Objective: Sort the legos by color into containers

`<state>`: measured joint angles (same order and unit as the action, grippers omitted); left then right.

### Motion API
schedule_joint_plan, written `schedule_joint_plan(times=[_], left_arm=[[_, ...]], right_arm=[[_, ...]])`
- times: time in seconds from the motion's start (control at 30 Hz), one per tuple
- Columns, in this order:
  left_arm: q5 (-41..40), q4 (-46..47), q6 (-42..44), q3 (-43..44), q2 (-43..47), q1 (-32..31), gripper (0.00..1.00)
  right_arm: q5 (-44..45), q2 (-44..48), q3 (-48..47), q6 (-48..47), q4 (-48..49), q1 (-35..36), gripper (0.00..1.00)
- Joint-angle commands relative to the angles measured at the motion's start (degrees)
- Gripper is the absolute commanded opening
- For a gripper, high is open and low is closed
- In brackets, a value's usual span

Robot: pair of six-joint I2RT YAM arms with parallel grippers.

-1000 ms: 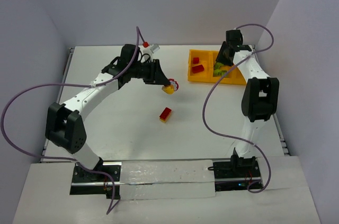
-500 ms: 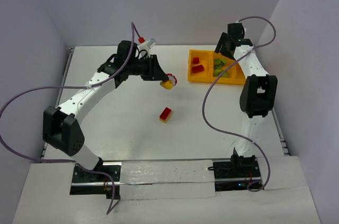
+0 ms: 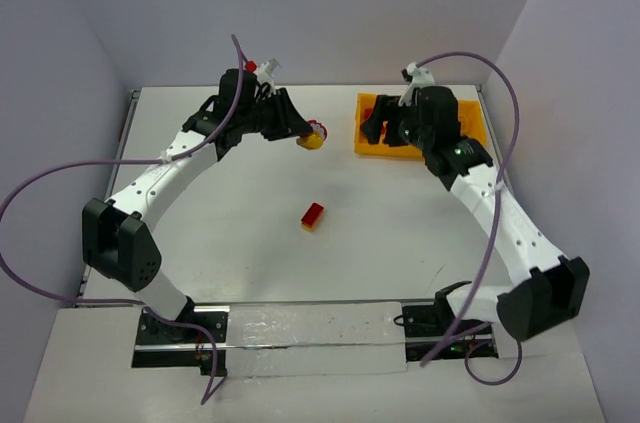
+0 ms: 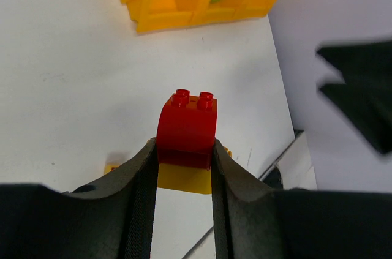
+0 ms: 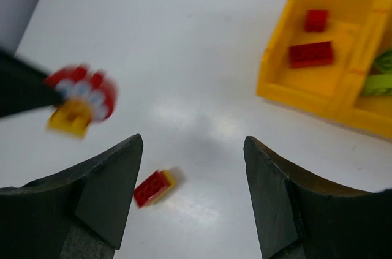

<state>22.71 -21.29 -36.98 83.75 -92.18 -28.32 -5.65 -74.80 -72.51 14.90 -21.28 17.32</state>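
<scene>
- A robotics lab test cell.
- Flat white bench (image 3: pixel 250 243) boxed in by plain pale grey panel walls (image 3: pixel 330 3).
- White-and-black left arm (image 3: pixel 160 171) and right arm (image 3: pixel 510 228) bolted at its near edge, trailing purple cables (image 3: pixel 470 56).

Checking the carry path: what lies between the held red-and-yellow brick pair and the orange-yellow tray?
Bare white table from brick pair to plastic tray, top external view.

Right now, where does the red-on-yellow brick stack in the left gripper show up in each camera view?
Top external: the red-on-yellow stack is upper centre, in the left gripper, left of the orange-yellow tray.
Left wrist: stack dead centre, clamped from both sides.
Right wrist: stack far left, blurred.
Shared landmark: the tray, at top in left wrist, top right in right wrist.
</scene>
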Motion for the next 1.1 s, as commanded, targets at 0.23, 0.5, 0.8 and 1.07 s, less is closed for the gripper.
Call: schedule_joint_plan(times=[0.23, 0.5, 0.8, 1.07], left_arm=[[-14.6, -0.5, -7.5, 6.2, -2.2, -1.8, 0.0], [-15.9, -1.1, -7.2, 6.1, -1.2, -2.5, 0.0], [-15.4, -1.1, -6.5, 5.3, -0.3, -2.5, 0.0], [-15.3, -0.9, -6.1, 5.1, 0.0, -2.5, 0.0]], right_arm=[[-1.7, 4.8, 6.4, 23.4, 5.9, 14.4, 0.77], [3.1, -2.7, 1.7, 23.5, 7.7, 17.7, 0.78], [4.9, -7.7, -0.9, 23.1, 10.5, 17.8, 0.73], [4.5, -11.6, -4.3, 23.0, 11.2, 17.7, 0.68]])
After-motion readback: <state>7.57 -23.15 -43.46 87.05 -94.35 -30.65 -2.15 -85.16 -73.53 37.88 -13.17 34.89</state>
